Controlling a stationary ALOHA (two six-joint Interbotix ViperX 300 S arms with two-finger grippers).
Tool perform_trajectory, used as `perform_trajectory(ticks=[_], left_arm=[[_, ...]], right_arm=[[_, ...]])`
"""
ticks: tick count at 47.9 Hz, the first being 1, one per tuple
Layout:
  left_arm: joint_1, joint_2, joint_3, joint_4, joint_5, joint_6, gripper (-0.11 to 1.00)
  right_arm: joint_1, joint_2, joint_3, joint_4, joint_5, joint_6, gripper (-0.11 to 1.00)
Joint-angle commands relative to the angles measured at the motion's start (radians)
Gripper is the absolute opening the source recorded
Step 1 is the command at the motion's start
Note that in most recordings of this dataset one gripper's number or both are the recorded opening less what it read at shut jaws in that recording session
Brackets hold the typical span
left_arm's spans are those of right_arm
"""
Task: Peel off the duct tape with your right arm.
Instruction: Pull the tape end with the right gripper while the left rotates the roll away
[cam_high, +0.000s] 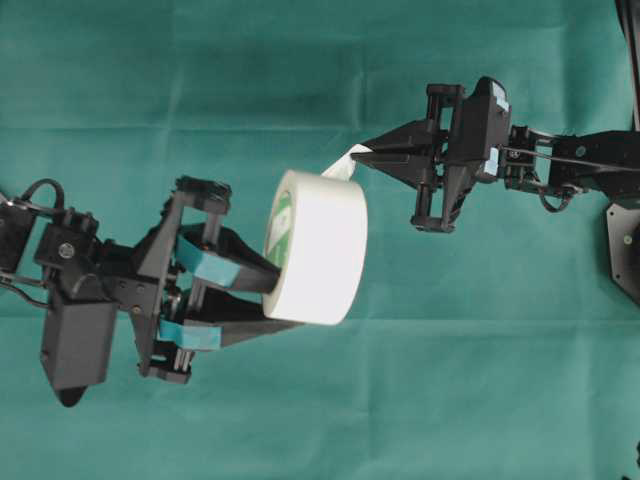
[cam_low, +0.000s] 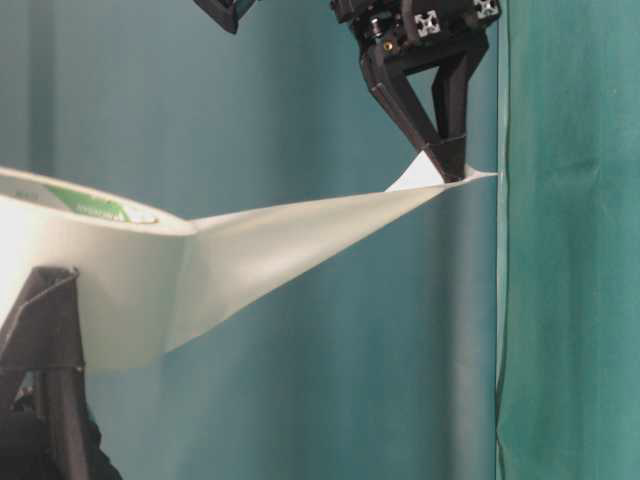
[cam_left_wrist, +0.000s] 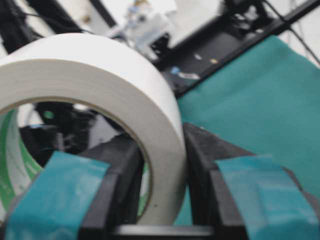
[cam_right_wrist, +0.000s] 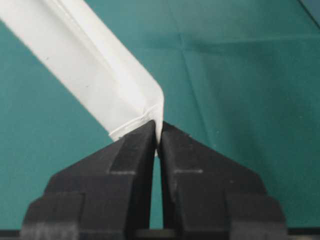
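Overhead exterior view shows the duct tape (cam_high: 318, 248) held on edge in mid-frame above the green cloth (cam_high: 300, 60), its white band facing lower right and the green-printed core edge turned toward the left. From the lower left, the left gripper (cam_high: 262, 297) clamps the roll's wall between teal-taped fingers (cam_high: 208, 262), one finger inside the core and the other outside along the lower rim. From the upper right, the right arm (cam_high: 560, 160) reaches in, and the right gripper (cam_high: 362, 155) is pinched tight on the loose white strip (cam_high: 342, 165) that leaves the roll's top edge. Table-level exterior view has that strip (cam_low: 300, 240) stretched taut from the roll at left up to the black fingertips at upper centre. Right wrist-mounted view shows the strip (cam_right_wrist: 100, 75) folded lengthwise, running from the upper left down into the closed jaws at centre.
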Motion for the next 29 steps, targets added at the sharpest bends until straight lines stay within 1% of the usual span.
perform_trajectory(ticks=[1, 13, 19, 29], left_arm=[[-0.006, -0.052, -0.009, 0.005, -0.066, 0.029, 0.20], [0.008, -0.060, 0.003, 0.002, -0.137, 0.078, 0.20], [0.012, -0.060, 0.006, 0.002, -0.172, 0.087, 0.20], [0.018, -0.069, 0.023, 0.002, -0.258, 0.091, 0.20]], right_arm=[[-0.032, -0.002, 0.003, 0.006, 0.018, 0.002, -0.09], [-0.032, -0.002, 0.008, 0.006, 0.038, 0.009, -0.09], [-0.031, -0.002, 0.011, 0.006, 0.043, 0.023, -0.09], [-0.032, 0.006, 0.017, 0.006, 0.044, 0.025, -0.09]])
